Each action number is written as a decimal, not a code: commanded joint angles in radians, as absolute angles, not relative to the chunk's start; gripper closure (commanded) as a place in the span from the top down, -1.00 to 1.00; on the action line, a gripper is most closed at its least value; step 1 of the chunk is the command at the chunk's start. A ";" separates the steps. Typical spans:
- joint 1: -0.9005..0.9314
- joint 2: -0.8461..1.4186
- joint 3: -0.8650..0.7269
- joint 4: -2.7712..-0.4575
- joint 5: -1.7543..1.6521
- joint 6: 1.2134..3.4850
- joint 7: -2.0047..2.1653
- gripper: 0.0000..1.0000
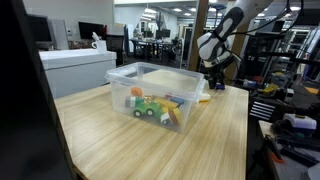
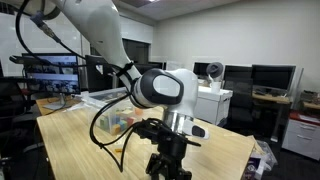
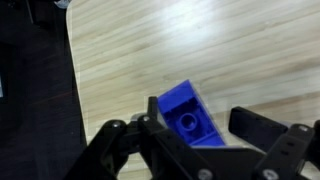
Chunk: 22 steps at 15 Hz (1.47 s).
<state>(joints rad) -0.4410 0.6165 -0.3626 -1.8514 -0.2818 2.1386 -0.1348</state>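
Observation:
In the wrist view a blue toy block [image 3: 186,112] with a round stud lies tilted on the light wooden table [image 3: 200,40]. My gripper [image 3: 200,118] is open around it. The left finger is right against the block and the right finger stands apart from it with a gap. In an exterior view the gripper [image 1: 213,82] hangs low over the far corner of the table, beside a clear plastic bin [image 1: 128,72]. In the other exterior view the block itself is hidden by the arm, whose gripper [image 2: 168,158] shows again close to the camera.
The clear bin [image 2: 112,122] holds several colourful toys [image 1: 150,106] and also shows behind the arm. The table edge [image 3: 72,90] runs close to the block on the left, with dark floor beyond. Desks, monitors and shelves surround the table.

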 commanded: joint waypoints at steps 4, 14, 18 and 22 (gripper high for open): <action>-0.451 0.596 -0.347 -1.852 -0.262 2.101 -0.150 -0.53; -0.369 0.282 -0.201 -1.876 -0.038 2.122 -0.184 -0.69; -0.271 0.093 -0.131 -1.972 0.026 2.132 -0.233 -0.69; -0.149 -0.119 -0.072 -2.141 0.112 2.107 -0.313 -0.69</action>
<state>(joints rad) -0.2011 0.0343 -0.0933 -1.9945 0.0490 2.1085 -0.2288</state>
